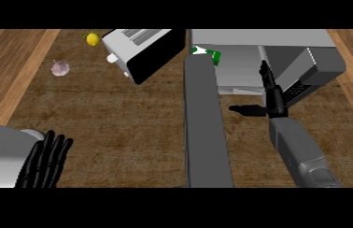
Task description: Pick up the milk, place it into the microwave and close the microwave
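Milk [209,55] sits inside the microwave [276,38], at the left front of the open cavity; I see only its green and white top past the edge of the open door [207,124], which runs as a long grey slab from the cavity down toward me. My right hand [270,98] is to the right of the carton and apart from it, at the front of the microwave by the control panel, with the fingers straight and pointing up into the opening and the thumb stuck out to the left. It holds nothing. My left hand [47,159] rests low at the left edge of the worktop [117,119], fingers straight and spread, also holding nothing, well apart from the milk. Further back on the left I see a toaster [141,52], a lemon [92,39] beside it, and a pale garlic bulb [60,68] nearer the worktop's edge.
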